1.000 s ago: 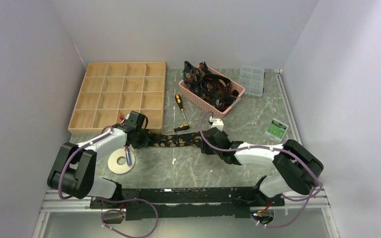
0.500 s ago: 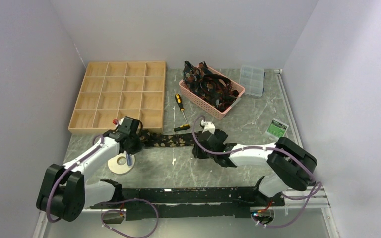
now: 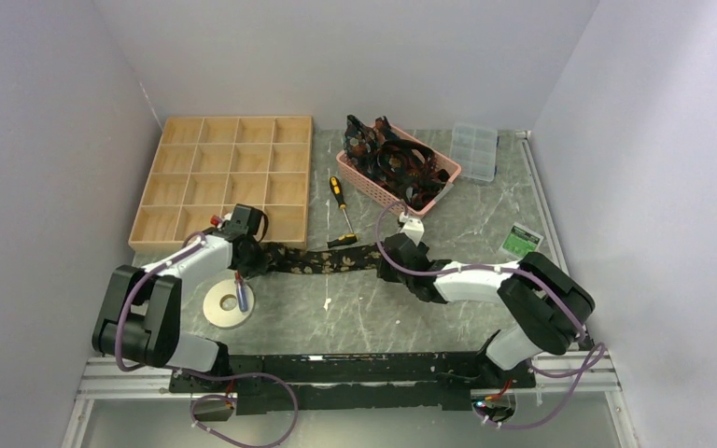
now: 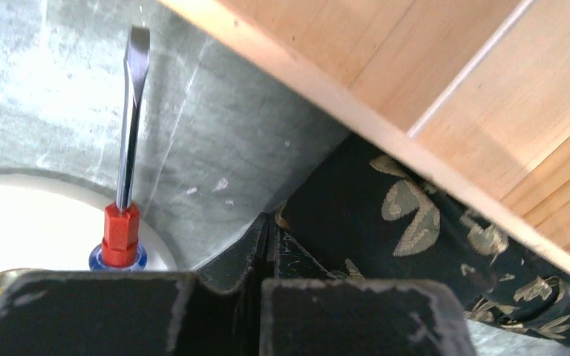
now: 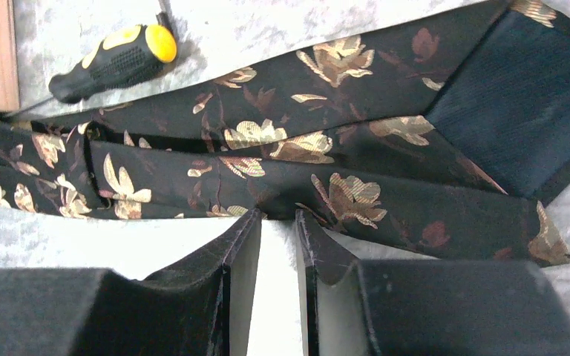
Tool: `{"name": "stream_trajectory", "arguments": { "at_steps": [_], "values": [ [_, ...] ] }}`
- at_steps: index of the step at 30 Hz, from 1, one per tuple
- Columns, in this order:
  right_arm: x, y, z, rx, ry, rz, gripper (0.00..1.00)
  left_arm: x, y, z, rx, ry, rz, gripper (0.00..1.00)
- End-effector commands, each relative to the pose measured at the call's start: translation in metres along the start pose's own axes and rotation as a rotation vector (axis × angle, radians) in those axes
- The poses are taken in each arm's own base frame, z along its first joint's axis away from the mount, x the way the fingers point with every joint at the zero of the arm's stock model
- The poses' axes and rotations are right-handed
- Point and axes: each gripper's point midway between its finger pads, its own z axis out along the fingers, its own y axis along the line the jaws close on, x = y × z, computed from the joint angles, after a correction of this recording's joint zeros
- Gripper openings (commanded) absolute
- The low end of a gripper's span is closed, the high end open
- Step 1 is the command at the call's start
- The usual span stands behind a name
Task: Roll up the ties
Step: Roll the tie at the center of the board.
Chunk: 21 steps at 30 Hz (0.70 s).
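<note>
The left gripper (image 3: 248, 253) sits slightly further left, drawing the tie (image 3: 322, 261) out longer; the right gripper (image 3: 389, 261) narrows its jaws at the tie's other end

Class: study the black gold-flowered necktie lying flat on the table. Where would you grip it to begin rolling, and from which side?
On the black gold-flowered necktie, probably the wide pointed end, from above at its near edge: it lies flat, so only an edge can be pinched.
</note>
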Motion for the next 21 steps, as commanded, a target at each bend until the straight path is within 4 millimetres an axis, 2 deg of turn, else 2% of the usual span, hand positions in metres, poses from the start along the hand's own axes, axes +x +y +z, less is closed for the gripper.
{"name": "stream_trajectory", "arguments": {
  "at_steps": [1,6,10,16,19,21],
  "values": [
    [0.030,-0.051,0.004,0.153,0.105,-0.068,0.29,0.004,0.027,0.022,-0.110,0.005,-0.049,0.03],
    [0.019,-0.044,0.004,0.131,0.091,-0.071,0.30,0.005,0.030,0.021,-0.100,0.008,-0.084,0.03],
    [0.011,-0.031,-0.011,0.081,0.069,-0.090,0.35,0.012,0.027,0.009,-0.043,0.026,-0.089,0.03],
    [-0.006,-0.013,-0.032,0.023,0.044,-0.111,0.49,0.013,0.030,-0.027,0.023,0.004,-0.077,0.05],
    [-0.021,0.007,-0.040,-0.051,0.009,-0.114,0.51,0.004,0.034,-0.049,0.042,-0.054,-0.074,0.08],
    [-0.032,0.012,-0.039,-0.044,-0.013,-0.115,0.51,-0.004,0.033,-0.063,0.074,-0.109,-0.075,0.13]
  ]
}}
